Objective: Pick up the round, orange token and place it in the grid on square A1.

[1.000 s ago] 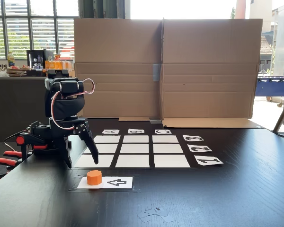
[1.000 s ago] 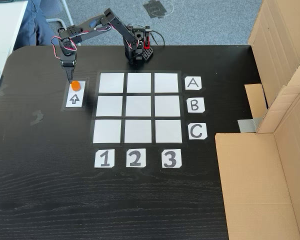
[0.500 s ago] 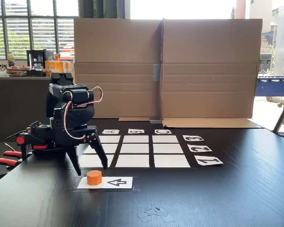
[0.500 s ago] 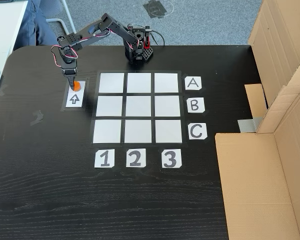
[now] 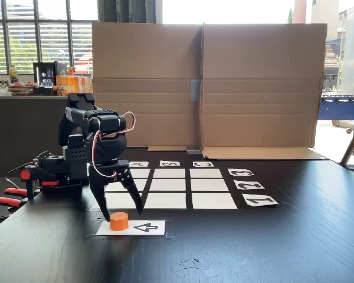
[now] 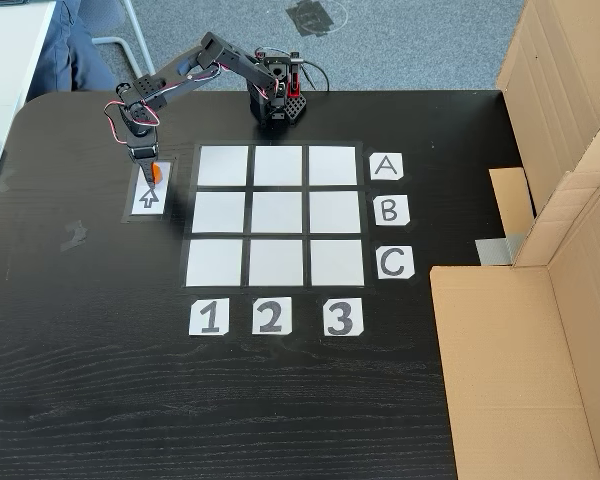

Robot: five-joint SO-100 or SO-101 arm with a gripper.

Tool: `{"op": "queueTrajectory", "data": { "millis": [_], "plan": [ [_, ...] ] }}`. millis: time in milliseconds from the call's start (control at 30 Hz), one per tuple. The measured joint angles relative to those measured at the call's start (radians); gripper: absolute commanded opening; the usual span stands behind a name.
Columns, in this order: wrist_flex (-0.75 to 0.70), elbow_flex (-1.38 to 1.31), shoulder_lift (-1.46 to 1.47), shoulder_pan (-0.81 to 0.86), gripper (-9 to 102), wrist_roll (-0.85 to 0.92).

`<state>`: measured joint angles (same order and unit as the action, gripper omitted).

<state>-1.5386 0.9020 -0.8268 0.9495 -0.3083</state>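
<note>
End effector spread wide, fingers straddling orange token at lower left of frame, tips low beside it. Token sits on white arrow card on black counter, upper left, just left of grid. Square A1 bare.

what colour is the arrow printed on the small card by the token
Black, on a white rectangular card, clearest in the low fixed view; the small round orange token sits on that card's end.

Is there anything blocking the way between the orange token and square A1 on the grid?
Nothing visible does. The orange token sits on the arrow card, and square A1 is blank, with only bare black tabletop between them.
</note>
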Motion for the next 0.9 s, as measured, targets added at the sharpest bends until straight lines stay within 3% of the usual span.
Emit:
{"op": "queueTrajectory", "data": {
  "millis": [400,900],
  "plan": [
    [0.000,0.000,0.025,-0.002,26,0.000],
    [0.000,0.000,0.029,-0.002,5,0.000]
  ]
}}
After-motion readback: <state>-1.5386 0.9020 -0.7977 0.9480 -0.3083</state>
